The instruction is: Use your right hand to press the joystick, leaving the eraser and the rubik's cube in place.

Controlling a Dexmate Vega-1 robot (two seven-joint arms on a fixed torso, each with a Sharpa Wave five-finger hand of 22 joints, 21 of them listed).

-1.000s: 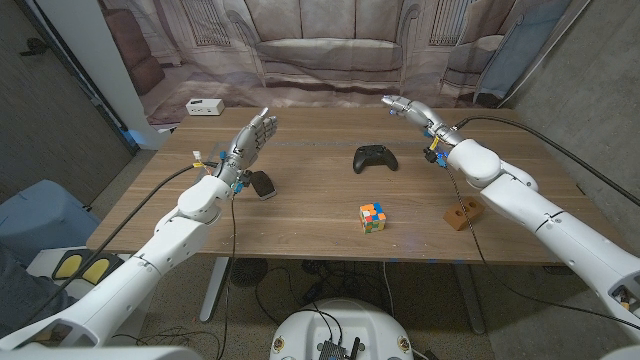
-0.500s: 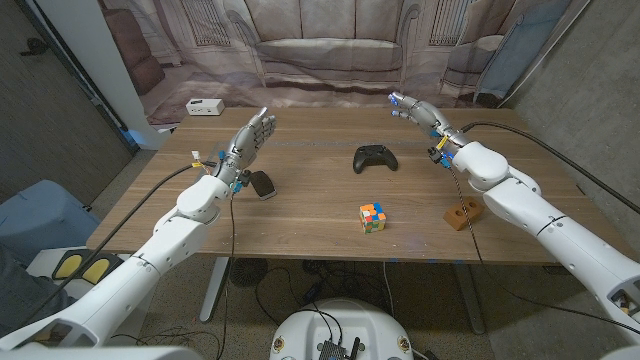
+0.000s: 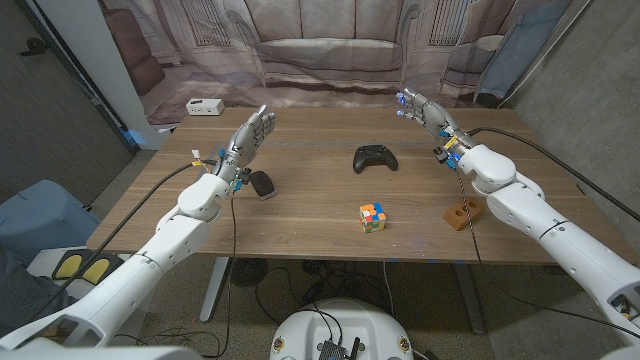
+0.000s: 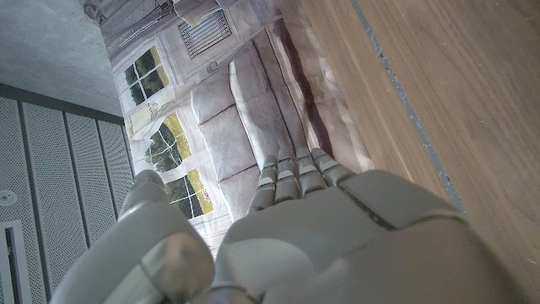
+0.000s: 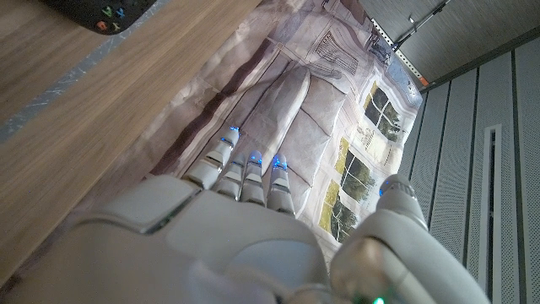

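The black joystick controller (image 3: 375, 158) lies at the middle back of the wooden table (image 3: 310, 205); its corner (image 5: 91, 12) also shows in the right wrist view. The Rubik's cube (image 3: 373, 217) sits in front of it, near the table's front. A dark eraser (image 3: 263, 185) lies at the left. My right hand (image 3: 425, 110) (image 5: 245, 228) is raised over the back right of the table, right of the controller and apart from it, fingers spread and holding nothing. My left hand (image 3: 250, 135) (image 4: 287, 228) is held up just behind the eraser, fingers straight, also holding nothing.
A small wooden block (image 3: 461, 213) stands at the right near my right forearm. A white power strip (image 3: 204, 107) lies at the back left corner. A printed sofa backdrop (image 3: 330, 45) hangs behind the table. Cables trail along both arms.
My right hand has drifted to the right, farther from the controller, and its fingers have turned more upright. The left hand and the objects have stayed put.
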